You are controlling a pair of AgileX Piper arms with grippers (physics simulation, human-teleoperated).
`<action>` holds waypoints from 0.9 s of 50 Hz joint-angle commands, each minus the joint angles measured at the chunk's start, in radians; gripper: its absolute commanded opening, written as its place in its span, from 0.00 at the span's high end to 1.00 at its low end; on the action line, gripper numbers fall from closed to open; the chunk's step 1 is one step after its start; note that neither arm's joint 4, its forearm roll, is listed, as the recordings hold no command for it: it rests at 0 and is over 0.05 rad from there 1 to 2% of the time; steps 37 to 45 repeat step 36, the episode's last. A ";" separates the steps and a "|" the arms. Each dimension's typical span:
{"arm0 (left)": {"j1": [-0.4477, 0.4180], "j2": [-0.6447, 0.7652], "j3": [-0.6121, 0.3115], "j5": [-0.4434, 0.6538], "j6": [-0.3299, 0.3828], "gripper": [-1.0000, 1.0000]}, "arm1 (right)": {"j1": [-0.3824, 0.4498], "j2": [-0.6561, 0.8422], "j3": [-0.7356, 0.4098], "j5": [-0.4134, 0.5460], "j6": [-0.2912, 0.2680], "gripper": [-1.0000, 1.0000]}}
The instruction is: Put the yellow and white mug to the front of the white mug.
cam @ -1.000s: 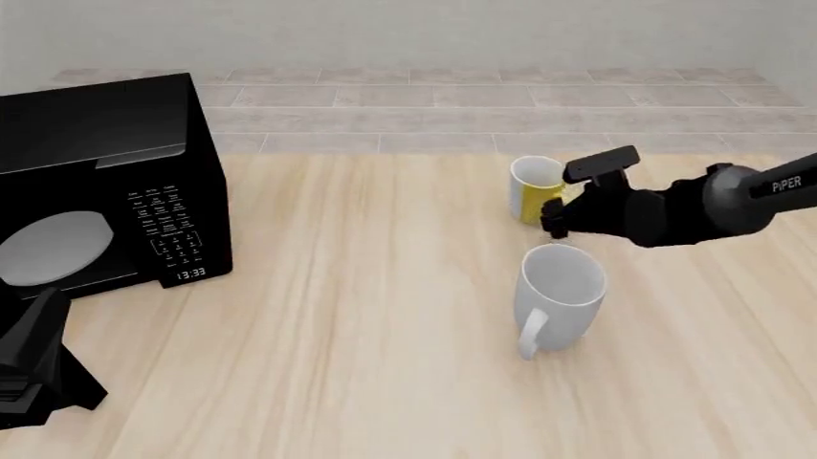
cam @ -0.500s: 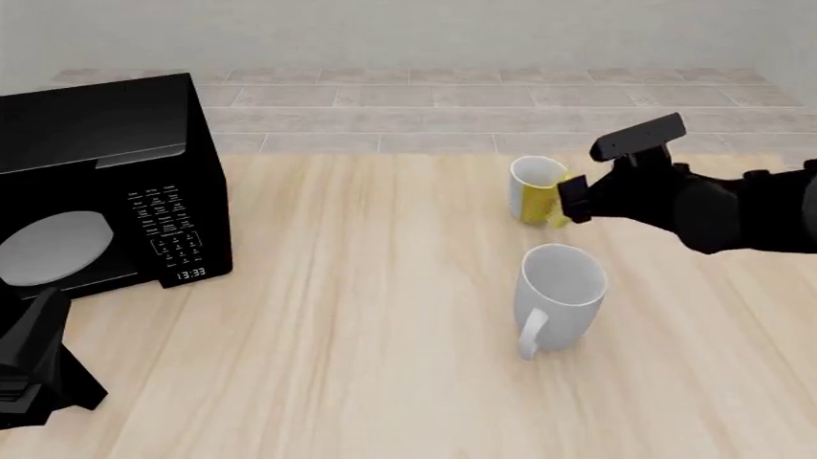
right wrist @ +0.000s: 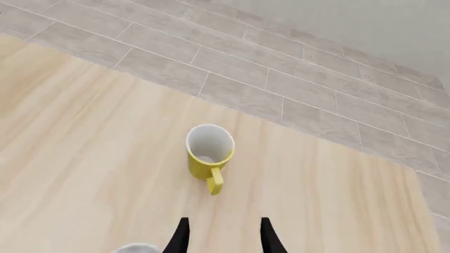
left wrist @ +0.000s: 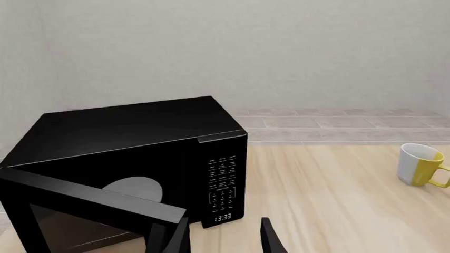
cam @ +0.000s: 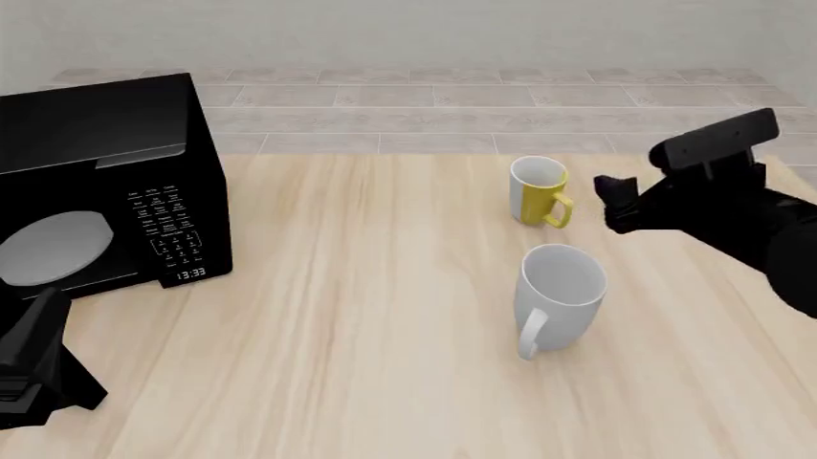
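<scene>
Pale wood-grain table [cam: 358,316]: glossy cylindrical yellow and white mug [cam: 538,189]; right hand [cam: 613,204] open, empty.

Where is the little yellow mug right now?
In the front view the yellow and white mug stands upright on the table, right of centre, just beyond the white mug, with the right tool beside it, not touching.

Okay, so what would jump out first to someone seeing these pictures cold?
Probably the big black microwave at the table's left, door open. Next, the two mugs right of centre: the small yellow and white mug standing farther back, the taller white mug nearer the camera. The right gripper hovers open beside the yellow one, holding nothing.
</scene>
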 commanded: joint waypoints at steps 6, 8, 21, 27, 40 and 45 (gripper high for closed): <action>0.000 0.000 0.000 0.000 0.000 0.00 | -0.006 -0.325 0.121 0.086 -0.021 0.00; 0.000 0.000 0.000 0.000 0.000 0.00 | -0.007 -0.356 0.126 0.103 -0.022 0.00; 0.000 0.000 0.000 0.000 0.000 0.00 | -0.017 -0.539 0.161 0.194 -0.023 0.00; 0.000 0.000 0.000 0.000 0.000 0.00 | -0.023 -0.628 0.179 0.245 -0.024 0.00; 0.000 0.000 0.000 0.000 0.000 0.00 | -0.018 -0.705 0.192 0.292 -0.021 0.00; 0.000 0.000 0.000 0.000 0.000 0.00 | -0.018 -0.705 0.192 0.292 -0.021 0.00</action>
